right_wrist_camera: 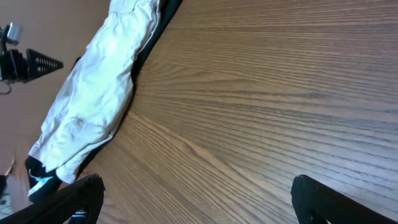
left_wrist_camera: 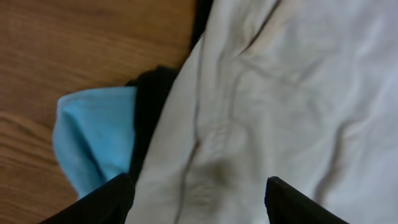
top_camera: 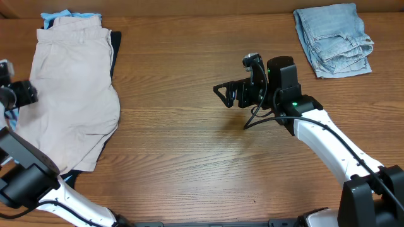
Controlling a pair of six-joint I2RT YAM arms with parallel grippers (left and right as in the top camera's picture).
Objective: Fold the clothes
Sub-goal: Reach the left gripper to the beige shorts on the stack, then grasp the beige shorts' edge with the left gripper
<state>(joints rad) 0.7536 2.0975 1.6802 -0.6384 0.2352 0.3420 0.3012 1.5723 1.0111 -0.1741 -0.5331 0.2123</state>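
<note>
The beige shorts [top_camera: 72, 88] lie spread at the table's left, on top of a black garment [top_camera: 115, 53] and a light-blue cloth [top_camera: 63, 14]. My left gripper [top_camera: 22, 93] is at the shorts' left edge. In the left wrist view its jaws [left_wrist_camera: 199, 199] are open, just above the beige shorts [left_wrist_camera: 280, 93], with the black garment [left_wrist_camera: 149, 106] and blue cloth [left_wrist_camera: 93, 137] beside them. My right gripper [top_camera: 228, 94] is open and empty over bare wood near the table's middle. Its jaws [right_wrist_camera: 199, 193] point toward the shorts [right_wrist_camera: 93, 99].
Folded light-blue denim jeans [top_camera: 334, 39] lie at the back right corner. The wooden table [top_camera: 189, 145] is bare between the shorts and the right arm. The left gripper also shows in the right wrist view [right_wrist_camera: 28, 62].
</note>
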